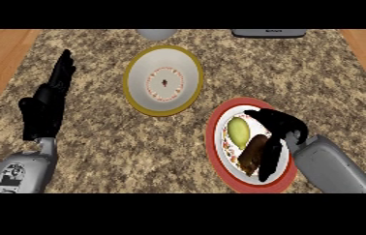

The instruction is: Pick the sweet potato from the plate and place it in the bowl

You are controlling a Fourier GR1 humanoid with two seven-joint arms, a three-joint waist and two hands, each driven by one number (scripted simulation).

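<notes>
- My right hand (284,127) sits over the sweet potato (251,154) on the red plate (212,132), near right; I cannot tell if it grips.
- 0 steps done: lifting it and carrying it to the bowl (143,84) remain.
- My left hand (44,110) rests open, left.

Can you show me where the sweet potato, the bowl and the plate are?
sweet potato (250,156): head view, on its brown middle.
bowl (143,67): head view, on its white inner wall.
plate (211,139): head view, on its red rim, left side.

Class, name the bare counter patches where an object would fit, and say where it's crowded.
Bare counter lies between the left hand and the bowl, and below the bowl, left of the plate. Crowded: the plate, under the right hand.
</notes>
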